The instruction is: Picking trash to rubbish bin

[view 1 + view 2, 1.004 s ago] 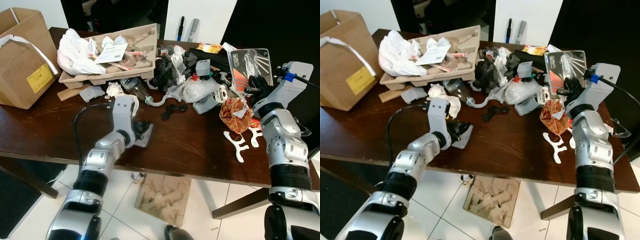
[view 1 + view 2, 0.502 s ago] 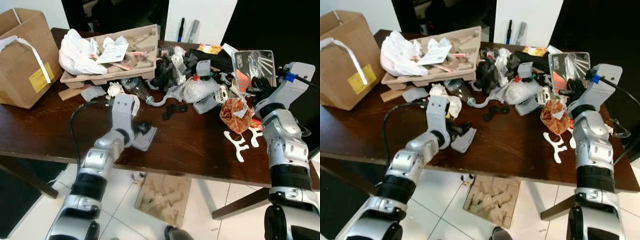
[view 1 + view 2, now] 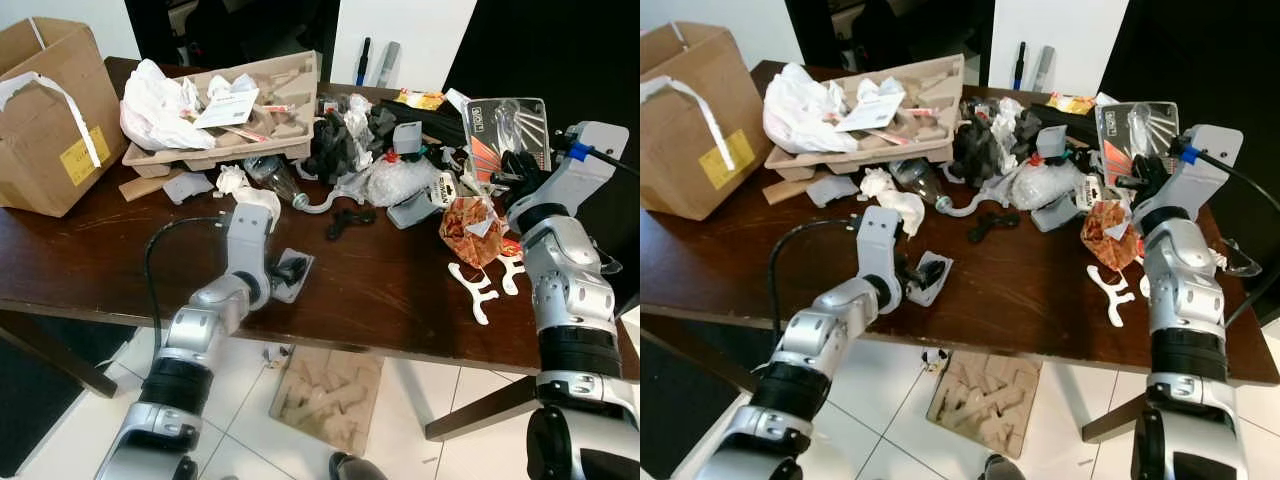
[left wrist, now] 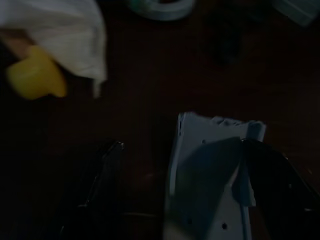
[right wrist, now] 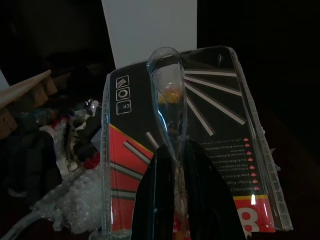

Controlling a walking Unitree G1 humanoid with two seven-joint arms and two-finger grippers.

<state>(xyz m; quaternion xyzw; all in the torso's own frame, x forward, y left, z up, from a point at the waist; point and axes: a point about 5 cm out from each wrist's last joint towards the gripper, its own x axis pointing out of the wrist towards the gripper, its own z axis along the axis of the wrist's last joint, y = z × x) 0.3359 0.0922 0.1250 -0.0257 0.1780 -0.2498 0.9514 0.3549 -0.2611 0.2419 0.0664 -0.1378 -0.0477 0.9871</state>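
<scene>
Counter [image 3: 390,300] left end: cardboard box [image 3: 45,110]
Behind centre: moulded tray [image 3: 225,125] under crumpled paper [image 3: 155,100]
Near front edge: foam piece [image 3: 288,275], left hand [image 3: 290,270] on it
Right: blister pack [image 3: 515,125], right hand [image 5: 182,200] gripping it
Floor below: cardboard insert [image 3: 325,400]
</scene>
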